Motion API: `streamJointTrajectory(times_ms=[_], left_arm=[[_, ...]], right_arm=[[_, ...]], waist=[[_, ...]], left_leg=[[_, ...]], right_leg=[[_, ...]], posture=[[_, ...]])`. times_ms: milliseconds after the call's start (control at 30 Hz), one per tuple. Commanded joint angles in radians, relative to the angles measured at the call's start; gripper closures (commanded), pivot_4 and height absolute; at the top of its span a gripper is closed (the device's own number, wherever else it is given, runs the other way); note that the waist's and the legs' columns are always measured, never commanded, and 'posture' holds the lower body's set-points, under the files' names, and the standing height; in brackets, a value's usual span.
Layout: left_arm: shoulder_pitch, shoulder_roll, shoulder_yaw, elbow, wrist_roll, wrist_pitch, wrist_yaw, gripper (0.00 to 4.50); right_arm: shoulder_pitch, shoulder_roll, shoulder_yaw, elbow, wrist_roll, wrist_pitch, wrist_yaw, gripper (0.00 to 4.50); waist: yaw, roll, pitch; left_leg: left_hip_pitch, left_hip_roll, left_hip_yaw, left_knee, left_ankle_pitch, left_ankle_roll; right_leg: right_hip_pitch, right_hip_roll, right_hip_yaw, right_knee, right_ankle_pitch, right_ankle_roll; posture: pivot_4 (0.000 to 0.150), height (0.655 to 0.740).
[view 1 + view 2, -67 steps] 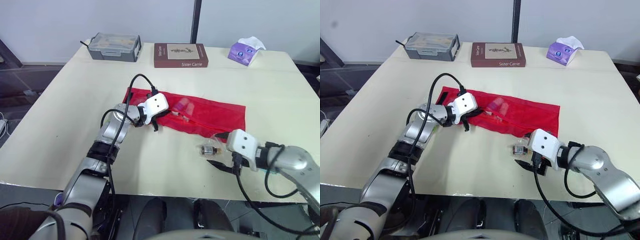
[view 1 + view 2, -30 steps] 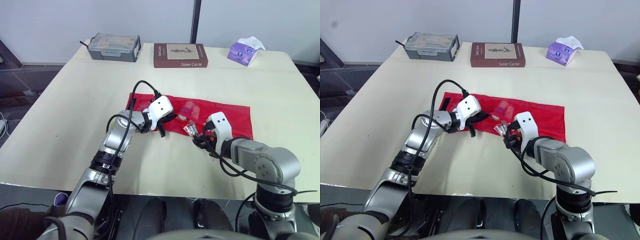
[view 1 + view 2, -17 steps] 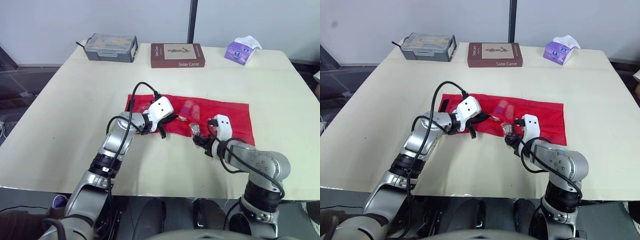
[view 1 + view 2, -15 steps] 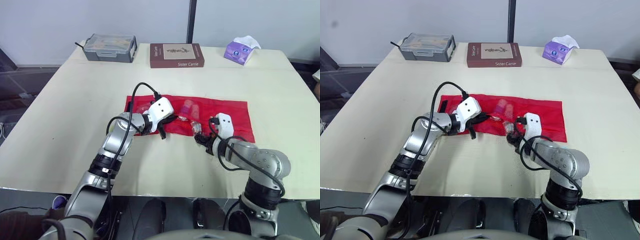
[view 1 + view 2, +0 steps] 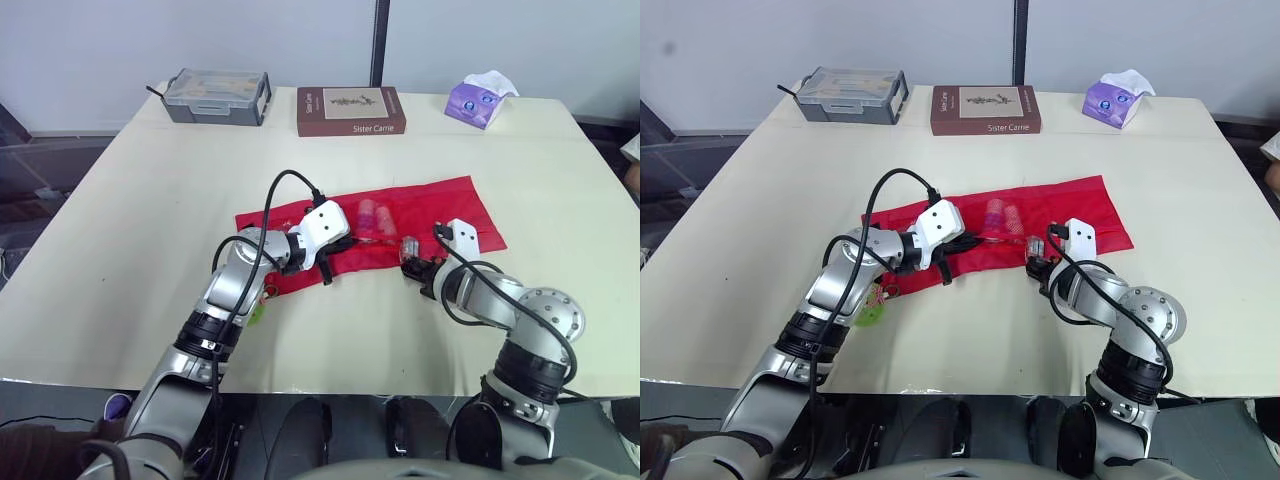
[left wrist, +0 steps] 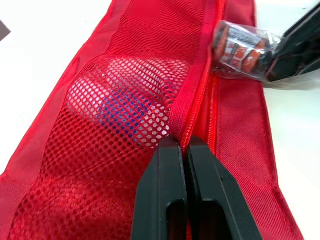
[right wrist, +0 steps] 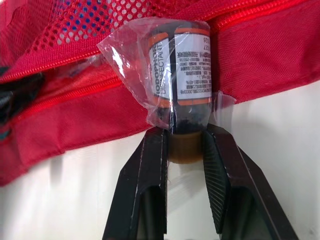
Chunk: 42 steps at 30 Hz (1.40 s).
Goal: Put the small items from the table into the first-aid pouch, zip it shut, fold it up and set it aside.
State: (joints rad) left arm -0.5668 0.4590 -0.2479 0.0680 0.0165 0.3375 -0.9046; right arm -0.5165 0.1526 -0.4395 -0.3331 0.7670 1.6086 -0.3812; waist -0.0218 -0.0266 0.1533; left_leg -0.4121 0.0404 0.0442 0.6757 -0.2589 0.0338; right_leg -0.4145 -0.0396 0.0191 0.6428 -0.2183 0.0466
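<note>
Pouch [image 5: 462, 203] is lying flat and unfolded in the middle of the table [image 5: 150, 200], its zip [image 6: 197, 100] open, so I am judging the task as somewhere in its first part. My left gripper [image 6: 181, 145] is pinching the pouch's fabric right at the zip, fingers pressed together on it, and is holding that edge in place. My right gripper [image 7: 184, 132] is gripping a small wrapped bottle [image 7: 180, 65] by its base and is pressing its top against the open zip line; the bottle is touching the pouch but is not yet inside.

Behind the mesh a white and blue item [image 6: 125, 107] is already sitting in the pouch, so at least some packing is done. A small green thing [image 5: 870, 314] is lying on the table just beside my left forearm; I cannot tell whether it is one of the items or a tag on the pouch.

Left to do, as I am reading it: slipping the bottle in, checking that green thing, zipping up, folding, and setting the pouch aside.
</note>
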Motion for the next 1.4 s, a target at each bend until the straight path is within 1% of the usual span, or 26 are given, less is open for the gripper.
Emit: streamJointTrajectory(times_ms=[33,133,300,500,667,733,800,867,967,1133,1233,1333,1367,1400], left_arm=[[-0.003,0.005,-0.010,-0.051,-0.027,-0.036,-0.035,4.50],[0.000,0.009,-0.007,-0.049,-0.028,-0.038,-0.044,4.50],[-0.001,0.011,-0.004,-0.048,-0.033,-0.041,-0.056,4.50],[0.003,0.024,-0.001,-0.039,-0.040,-0.063,-0.080,4.50],[0.004,0.036,0.006,-0.027,-0.055,-0.089,-0.108,4.50],[0.003,0.032,0.013,-0.024,-0.071,-0.092,-0.118,4.50],[0.003,0.029,0.015,-0.023,-0.079,-0.096,-0.122,4.50],[0.005,0.032,0.007,-0.021,-0.078,-0.107,-0.128,4.50],[0.011,0.037,0.000,-0.016,-0.075,-0.117,-0.134,4.50],[0.031,0.063,-0.022,-0.005,-0.064,-0.155,-0.173,4.50],[0.043,0.078,-0.035,-0.002,-0.064,-0.172,-0.201,4.50],[0.043,0.088,-0.041,0.021,-0.059,-0.194,-0.210,4.50],[0.040,0.089,-0.041,0.033,-0.057,-0.202,-0.213,4.50],[0.037,0.090,-0.041,0.042,-0.057,-0.208,-0.214,4.50]], right_arm=[[-0.079,0.059,0.030,0.060,0.014,0.006,-0.012,3.66],[-0.087,0.026,0.075,0.069,0.027,0.006,0.003,3.66],[-0.091,0.000,0.124,0.071,0.031,0.006,0.017,3.66],[-0.101,-0.013,0.143,0.076,0.028,0.006,0.034,3.66],[-0.113,-0.040,0.123,0.077,-0.009,0.006,0.023,3.66],[-0.110,-0.124,0.201,0.071,-0.032,0.006,0.045,3.66],[-0.097,-0.229,0.335,0.049,-0.049,0.006,0.088,3.66],[-0.094,-0.281,0.408,0.035,-0.069,0.006,0.118,3.66],[-0.099,-0.233,0.355,0.046,-0.095,0.006,0.137,3.66],[-0.159,-0.148,0.239,0.084,-0.150,0.003,0.150,3.66],[-0.189,-0.139,0.230,0.109,-0.185,-0.009,0.167,3.66],[-0.204,-0.156,0.266,0.129,-0.204,-0.029,0.213,3.66],[-0.202,-0.169,0.286,0.130,-0.206,-0.038,0.236,3.13],[-0.196,-0.176,0.295,0.123,-0.206,-0.044,0.256,2.99]], waist=[[-0.006,0.000,0.000],[-0.017,0.000,0.000],[-0.020,0.000,0.000],[-0.020,0.000,0.000],[-0.019,0.000,0.000],[-0.019,0.001,0.000],[-0.016,0.001,0.000],[-0.016,0.001,0.000],[-0.017,0.000,0.000],[-0.020,0.001,0.000],[-0.019,0.001,0.000],[-0.016,0.001,0.000],[-0.016,0.001,0.000],[-0.017,0.001,0.000]], left_leg=[[0.000,0.000,0.000,0.000,0.000,0.000],[0.000,0.000,0.000,0.000,0.000,0.000],[0.000,0.000,0.000,-0.001,0.000,0.000],[0.000,0.000,0.000,-0.002,0.000,0.000],[-0.001,0.000,0.000,-0.002,0.000,0.000],[-0.001,0.000,0.000,-0.003,0.000,0.000],[-0.002,0.000,0.001,-0.003,0.000,0.000],[-0.002,0.000,0.001,-0.003,0.000,0.000],[-0.001,-0.001,0.001,-0.004,0.000,0.000],[-0.001,0.000,0.002,-0.004,0.000,0.000],[-0.001,0.000,0.002,-0.004,0.000,0.000],[-0.002,0.000,0.001,-0.005,0.000,0.000],[-0.002,0.000,0.001,-0.005,0.000,0.000],[-0.002,0.000,0.002,-0.005,0.000,0.000]], right_leg=[[0.000,0.000,0.000,0.000,0.000,0.000],[0.000,0.000,0.000,0.000,0.000,0.000],[0.000,0.000,0.000,0.000,0.000,0.000],[-0.001,0.000,0.000,-0.001,0.000,0.000],[-0.002,0.000,0.000,-0.001,0.000,0.000],[-0.002,0.000,0.001,-0.001,0.000,0.000],[-0.003,-0.001,0.002,-0.001,0.000,0.000],[-0.003,-0.001,0.001,-0.002,0.000,0.000],[-0.003,-0.001,0.001,-0.002,0.000,0.000],[-0.003,0.000,0.002,-0.002,0.000,0.000],[-0.003,0.000,0.002,-0.001,0.000,0.000],[-0.004,0.000,0.002,-0.002,0.000,0.000],[-0.004,0.000,0.002,-0.002,0.000,0.000],[-0.004,0.000,0.002,-0.003,0.000,0.000]], posture=[[0.150,0.7400],[0.150,0.7400],[0.150,0.7400],[0.150,0.7400],[0.150,0.7400],[0.150,0.7400],[0.150,0.7400],[0.150,0.7400],[0.150,0.7400],[0.150,0.7400],[0.150,0.7400],[0.150,0.7400],[0.150,0.7400],[0.150,0.7400]])
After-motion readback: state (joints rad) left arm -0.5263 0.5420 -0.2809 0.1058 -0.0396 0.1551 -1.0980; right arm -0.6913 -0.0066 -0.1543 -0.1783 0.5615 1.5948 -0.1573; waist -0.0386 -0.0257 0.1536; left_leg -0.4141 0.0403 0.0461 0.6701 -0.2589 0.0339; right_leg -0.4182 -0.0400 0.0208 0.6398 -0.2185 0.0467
